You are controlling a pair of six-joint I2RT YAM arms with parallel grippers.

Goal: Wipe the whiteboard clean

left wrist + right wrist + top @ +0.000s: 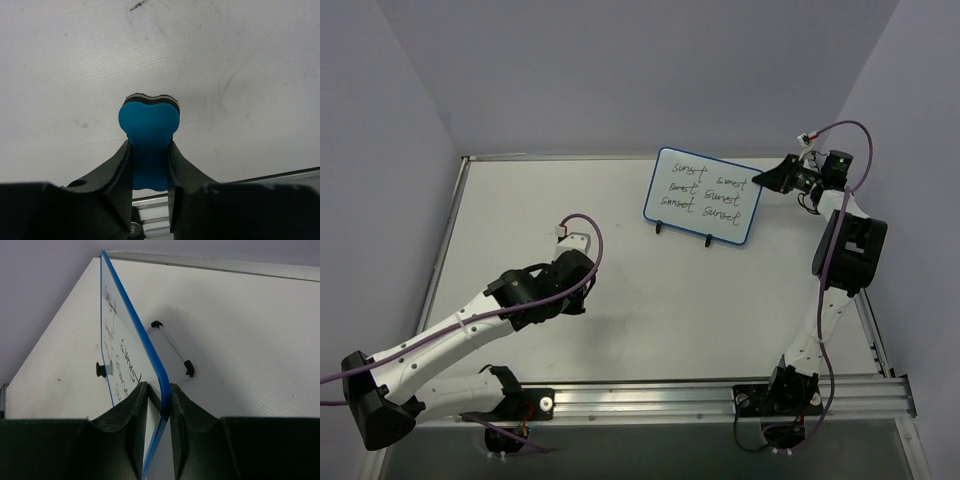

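Blue-framed and propped up on small black feet, the whiteboard stands toward one o'clock on the white table, leaning back a little, its face covered with black handwritten words in three rows of two. At the board's three o'clock edge sits the right gripper; the right wrist view shows its two black fingers straddling the rounded blue rim, one on the written face and one on the back, pinched onto the edge. Behind the board in that view a thin wire stand with black end caps rests on the tabletop. Well apart from the board, down toward its eight o'clock, the left arm reaches in over the table. The left gripper is clenched around a blue bone-shaped eraser, the waist of the block squeezed between the fingers and a dark pad layer showing at its far end. At six o'clock an aluminium rail runs along the near edge.
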